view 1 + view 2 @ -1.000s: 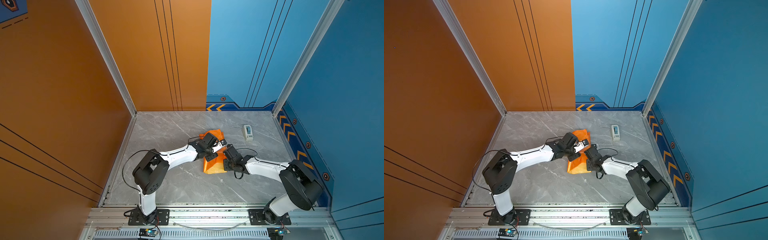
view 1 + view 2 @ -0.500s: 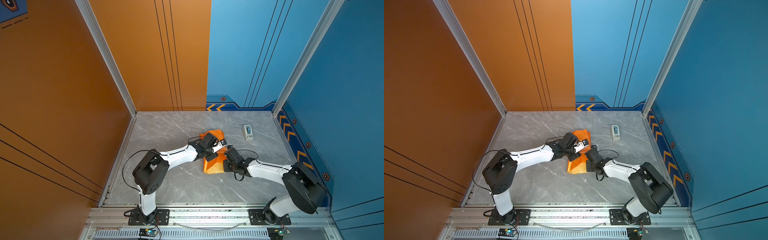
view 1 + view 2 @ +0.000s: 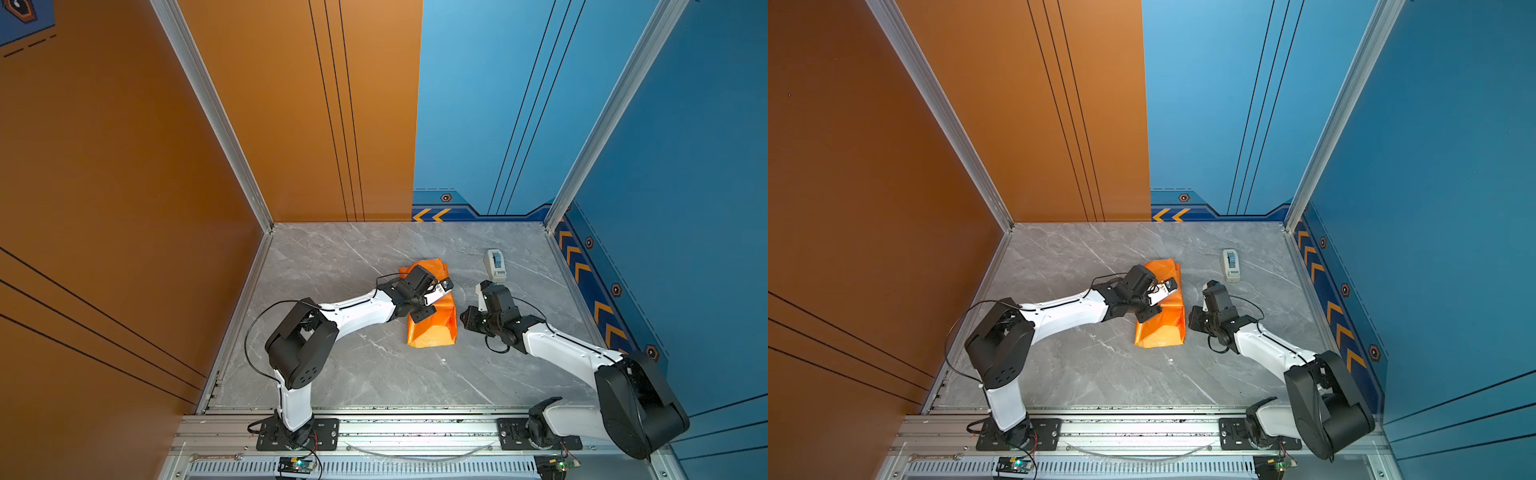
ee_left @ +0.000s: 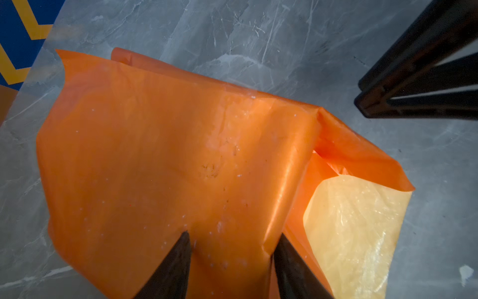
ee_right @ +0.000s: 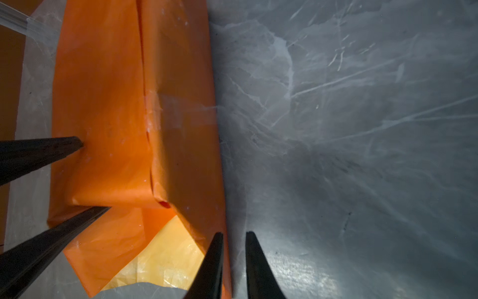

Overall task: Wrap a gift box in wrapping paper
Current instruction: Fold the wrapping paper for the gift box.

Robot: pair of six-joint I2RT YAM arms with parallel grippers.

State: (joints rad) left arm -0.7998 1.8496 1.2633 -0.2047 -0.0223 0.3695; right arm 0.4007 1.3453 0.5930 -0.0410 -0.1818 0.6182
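Now right hand, narrowly apart, has withdrawn from wrapping paper; left hand apart

Both top views are bright, evenly lit and sharp. The wrist views are dimmer: glare streaks the paper, and the table at right is shadowed and slightly blurred.

Glossy orange wrapping paper (pale yellow inside); grey, white-veined table; white tape dispenser, seemingly blue roll.

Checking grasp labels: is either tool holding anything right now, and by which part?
Nothing is gripped. The left tool rests open-fingered on top of the wrapping paper; the right tool is empty beside it.
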